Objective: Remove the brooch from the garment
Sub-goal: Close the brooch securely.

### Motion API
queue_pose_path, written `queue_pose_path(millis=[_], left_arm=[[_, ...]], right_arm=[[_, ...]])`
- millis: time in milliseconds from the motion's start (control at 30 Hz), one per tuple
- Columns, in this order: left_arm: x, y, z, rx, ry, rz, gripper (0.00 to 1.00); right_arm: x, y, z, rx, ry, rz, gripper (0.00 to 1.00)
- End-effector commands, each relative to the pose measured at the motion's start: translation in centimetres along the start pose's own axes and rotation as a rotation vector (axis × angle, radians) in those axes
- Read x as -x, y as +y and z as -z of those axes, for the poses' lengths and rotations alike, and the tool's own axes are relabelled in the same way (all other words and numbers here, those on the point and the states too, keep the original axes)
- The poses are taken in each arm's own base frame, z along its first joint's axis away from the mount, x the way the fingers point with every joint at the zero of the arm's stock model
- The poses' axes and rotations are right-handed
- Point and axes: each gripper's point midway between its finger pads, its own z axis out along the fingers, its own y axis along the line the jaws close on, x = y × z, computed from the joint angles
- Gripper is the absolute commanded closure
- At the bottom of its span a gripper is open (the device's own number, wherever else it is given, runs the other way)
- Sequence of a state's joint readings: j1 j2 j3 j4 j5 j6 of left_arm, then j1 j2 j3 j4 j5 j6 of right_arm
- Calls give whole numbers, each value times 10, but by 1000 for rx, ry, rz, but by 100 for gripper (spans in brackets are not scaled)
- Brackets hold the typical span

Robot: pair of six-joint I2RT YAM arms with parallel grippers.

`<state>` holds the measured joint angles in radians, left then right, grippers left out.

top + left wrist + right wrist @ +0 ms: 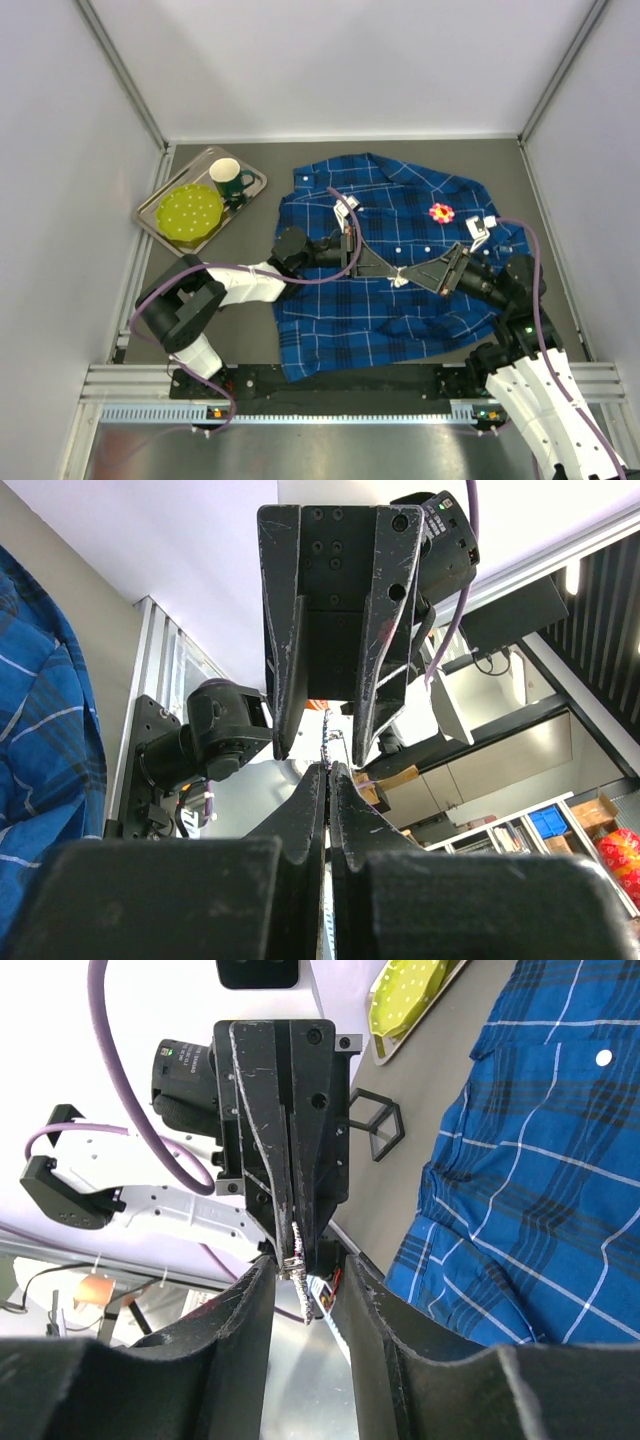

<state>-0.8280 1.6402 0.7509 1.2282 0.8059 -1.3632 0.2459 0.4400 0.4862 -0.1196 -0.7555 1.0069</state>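
Top external: garment (380, 330) spread flat. Limp cloth, likely to lift with any tug. Left gripper (328, 772) pinched tight on a thin glittery sliver (293, 1252), unidentified. Right gripper (308, 1265) fingers parted around it. Flower brooch (441, 212) on upper chest, apart from both. Probably light and rigid; take by its rim.

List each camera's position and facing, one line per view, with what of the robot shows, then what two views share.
Top external: above and behind, looking down on the garment and brooch; left arm and right arm show.
Left wrist: on the left arm, looking along the shut left gripper at the right gripper.
Right wrist: on the right arm, looking past its open fingers at the left gripper pinching a small thin object.
Shared: both wrist views show the grippers tip to tip, plus garment.
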Motion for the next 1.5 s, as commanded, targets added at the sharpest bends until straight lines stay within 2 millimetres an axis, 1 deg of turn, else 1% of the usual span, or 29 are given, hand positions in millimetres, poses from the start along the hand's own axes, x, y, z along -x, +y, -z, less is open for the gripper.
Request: queue_pose_path(millis=[0, 67, 167, 367, 433, 600, 667, 700, 733, 933, 1067, 1100, 1267, 1467], left_arm=[[2, -10, -3, -45, -9, -55, 100], [3, -12, -4, -47, -8, -57, 100], [3, -14, -6, -51, -4, -59, 100], [4, -12, -6, -44, -6, -54, 100], [4, -12, -5, -42, -11, -50, 100], [8, -10, -5, -44, -42, -9, 100], [9, -13, -6, -64, -51, -3, 100], [9, -11, -6, -66, -57, 24, 100], [9, -15, -5, -86, -64, 18, 100], [9, -17, -11, -102, -107, 61, 100], [10, -17, -14, -82, -139, 75, 100], [11, -15, -15, -66, -154, 78, 100], [10, -7, -18, -25, -201, 92, 100], [11, 0, -19, 11, -233, 82, 100]], right_arm=[[9, 13, 0, 32, -25, 17, 66], [9, 12, 0, 29, -23, 14, 66], [7, 9, -1, 25, -19, 10, 70], [6, 6, -1, 19, -20, 4, 75], [6, 5, -1, 17, -21, 3, 78], [7, 4, -1, 15, -31, 11, 82], [8, 4, -1, 13, -37, 13, 83], [8, 4, -1, 12, -40, 13, 85], [8, 5, 0, 13, -40, 14, 86], [14, 1, 2, -15, -97, 30, 89], [17, -4, 5, -44, -141, 46, 94], [18, -5, 6, -48, -151, 48, 97], [23, -8, 9, -64, -204, 53, 99], [26, -9, 12, -63, -256, -15, 97]])
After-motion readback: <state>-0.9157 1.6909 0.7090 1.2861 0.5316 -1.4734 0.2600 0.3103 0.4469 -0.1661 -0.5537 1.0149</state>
